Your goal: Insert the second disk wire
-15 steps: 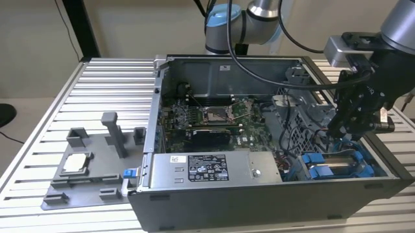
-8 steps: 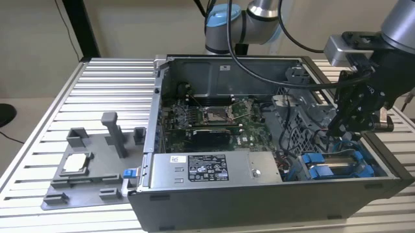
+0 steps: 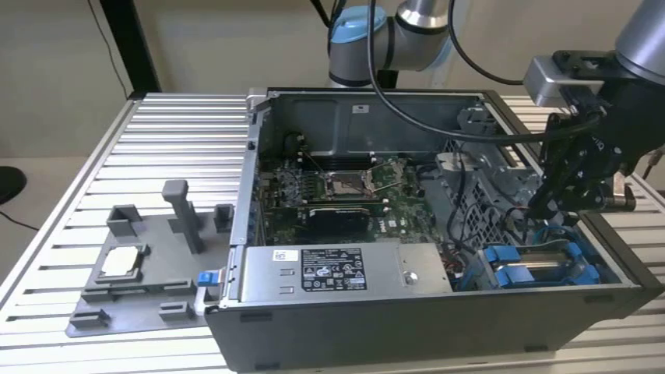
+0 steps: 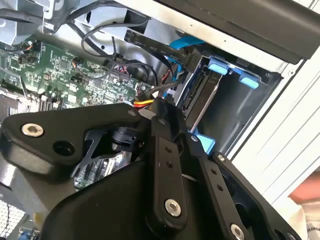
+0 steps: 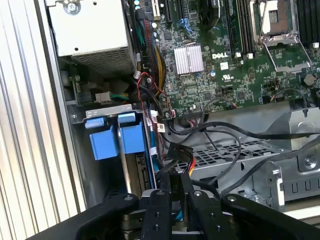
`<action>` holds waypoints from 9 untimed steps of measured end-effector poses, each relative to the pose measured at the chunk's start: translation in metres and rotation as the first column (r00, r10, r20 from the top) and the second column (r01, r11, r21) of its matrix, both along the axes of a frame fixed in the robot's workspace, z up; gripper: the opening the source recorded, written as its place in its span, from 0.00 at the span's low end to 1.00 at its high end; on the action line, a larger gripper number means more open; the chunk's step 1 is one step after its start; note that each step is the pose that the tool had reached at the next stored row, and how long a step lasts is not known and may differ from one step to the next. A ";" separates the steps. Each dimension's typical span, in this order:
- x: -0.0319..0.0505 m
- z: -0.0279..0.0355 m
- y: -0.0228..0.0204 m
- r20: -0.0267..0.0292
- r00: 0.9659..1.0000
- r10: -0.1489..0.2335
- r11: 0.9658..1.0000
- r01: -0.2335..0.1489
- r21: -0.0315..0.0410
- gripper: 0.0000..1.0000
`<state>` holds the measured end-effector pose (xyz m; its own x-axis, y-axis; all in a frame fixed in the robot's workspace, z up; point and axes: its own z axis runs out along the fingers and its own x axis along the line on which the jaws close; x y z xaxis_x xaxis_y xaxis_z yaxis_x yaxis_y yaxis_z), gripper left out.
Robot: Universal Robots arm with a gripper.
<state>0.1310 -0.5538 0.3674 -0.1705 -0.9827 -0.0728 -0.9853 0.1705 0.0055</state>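
Observation:
The disk wire [image 5: 176,152] is a short bundle of yellow, red and black strands ending in a small dark flat plug. My gripper [image 5: 175,182] is shut on it just behind the plug. In the second wrist view the gripper [image 4: 161,108] has the disk wire's coloured strands [image 4: 143,103] emerging beside its tips. The plug hangs close above the disk bay, whose drives [image 4: 202,103] carry blue tabs [image 5: 118,141]. In the exterior view the gripper [image 3: 547,209] reaches into the open computer case at the exterior view's right, above the blue tabs [image 3: 528,262].
Thick black cables [image 5: 235,134] loop over the metal drive cage next to the gripper. The motherboard [image 3: 332,187] and power supply [image 3: 332,269] fill the case's middle and front. A grey fixture [image 3: 146,257] holding parts lies on the slatted table at the exterior view's left.

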 end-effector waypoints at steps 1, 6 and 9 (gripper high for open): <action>0.0000 0.0000 0.0000 0.000 1.000 0.000 1.000 0.000 0.000 0.00; 0.0008 -0.0004 0.0000 0.000 1.000 0.000 1.000 0.000 -0.004 0.00; 0.0025 -0.0013 -0.0001 0.001 1.000 0.000 1.000 0.000 -0.018 0.00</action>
<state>0.1335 -0.5538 0.3661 -0.1704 -0.9838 -0.0555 -0.9853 0.1706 0.0019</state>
